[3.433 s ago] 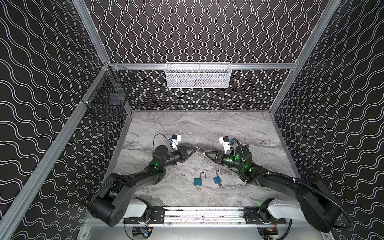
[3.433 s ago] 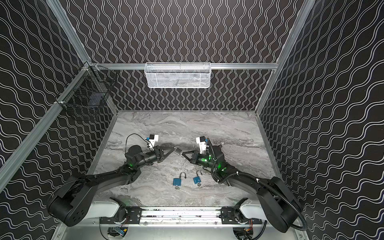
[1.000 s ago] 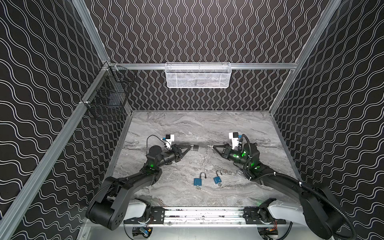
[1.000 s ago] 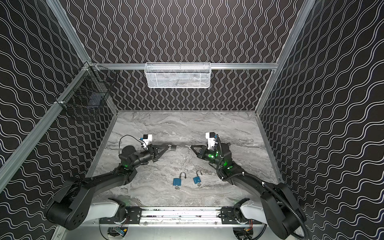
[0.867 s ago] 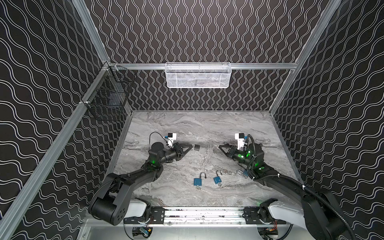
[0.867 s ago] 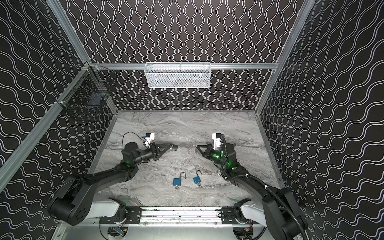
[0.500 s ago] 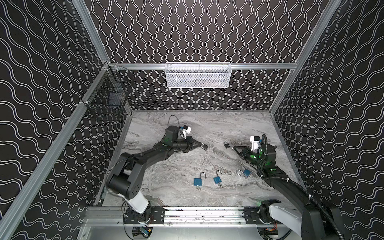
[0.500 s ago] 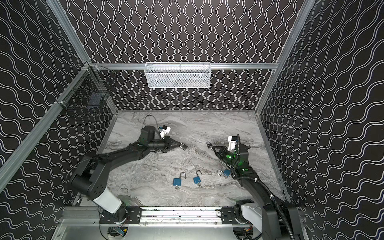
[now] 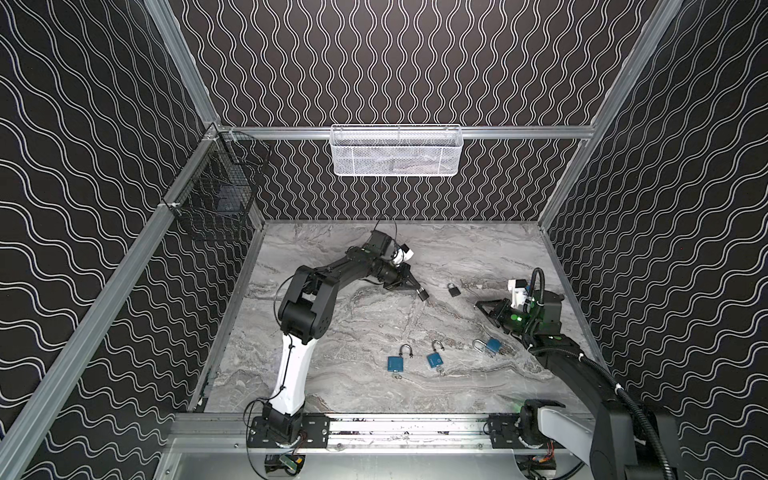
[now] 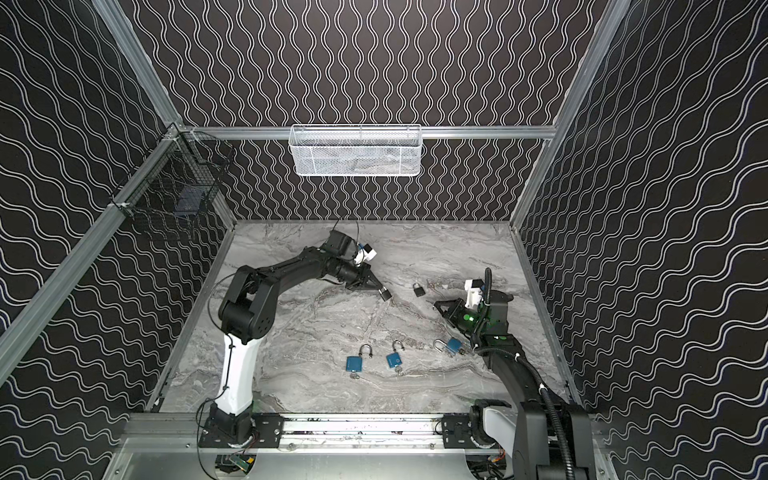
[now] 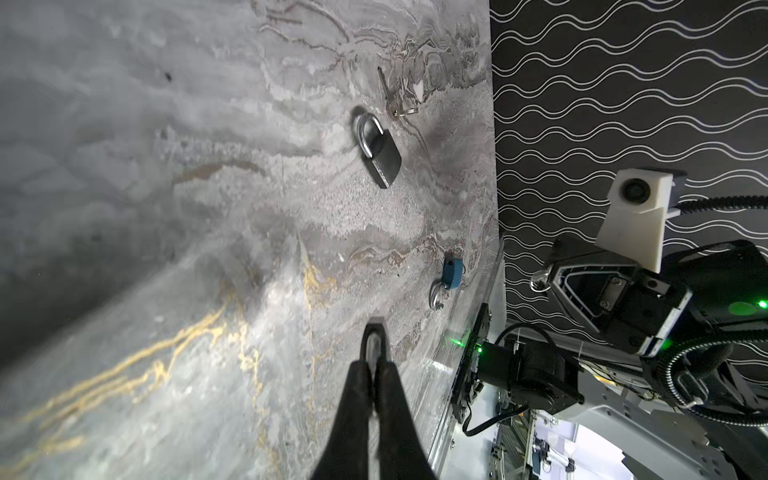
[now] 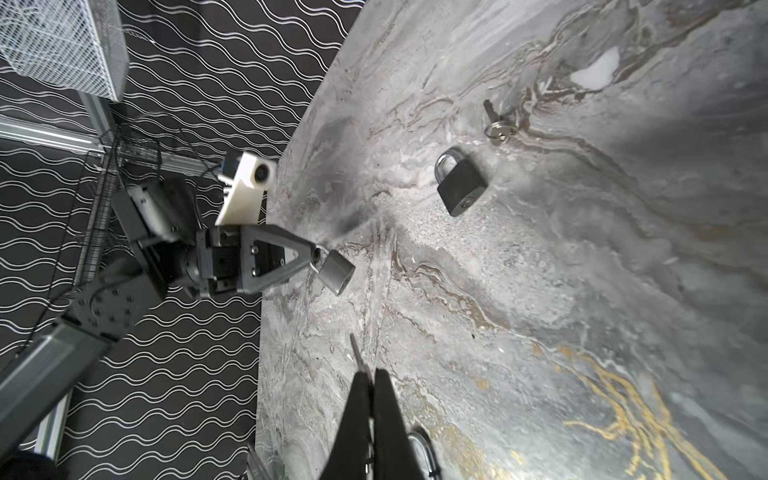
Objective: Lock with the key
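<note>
My left gripper is shut on the shackle of a dark grey padlock, held just above the marble table at the back middle. In the left wrist view the padlock shows edge-on past the closed fingertips. My right gripper is shut on a small silver key, whose blade sticks out past the tips. It hovers at the right, well apart from the held padlock and pointing towards it.
A second dark padlock lies between the grippers, a loose key on a ring beside it. Blue padlocks lie near the front. A white basket and a black basket hang on the walls.
The grippers, tip to tip at mid-table earlier, have drawn apart. The left arm swung back and right with its padlock; the right arm pulled to the right with the key.
</note>
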`<state>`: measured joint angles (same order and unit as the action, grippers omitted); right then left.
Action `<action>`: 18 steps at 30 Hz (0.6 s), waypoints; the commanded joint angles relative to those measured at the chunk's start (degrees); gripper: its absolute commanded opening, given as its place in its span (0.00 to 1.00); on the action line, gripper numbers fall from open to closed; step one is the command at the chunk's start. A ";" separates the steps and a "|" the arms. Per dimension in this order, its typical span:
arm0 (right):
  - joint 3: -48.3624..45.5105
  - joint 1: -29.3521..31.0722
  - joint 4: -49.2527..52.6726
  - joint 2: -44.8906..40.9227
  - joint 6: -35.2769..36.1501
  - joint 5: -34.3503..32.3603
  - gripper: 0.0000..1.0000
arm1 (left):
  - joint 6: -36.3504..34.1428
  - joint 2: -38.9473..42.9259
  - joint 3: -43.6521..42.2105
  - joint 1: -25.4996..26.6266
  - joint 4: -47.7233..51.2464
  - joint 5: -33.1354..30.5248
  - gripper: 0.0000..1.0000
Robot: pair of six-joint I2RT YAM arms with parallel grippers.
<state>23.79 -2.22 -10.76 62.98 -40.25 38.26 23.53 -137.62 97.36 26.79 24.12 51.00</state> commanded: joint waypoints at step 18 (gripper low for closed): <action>3.95 -0.77 -2.76 9.92 3.60 4.17 0.00 | -14.78 -14.02 21.47 -0.13 21.25 -0.41 0.00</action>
<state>26.85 -3.03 -11.11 72.31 -37.56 41.69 11.38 -151.13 117.58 26.79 44.31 50.54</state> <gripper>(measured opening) 0.049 0.063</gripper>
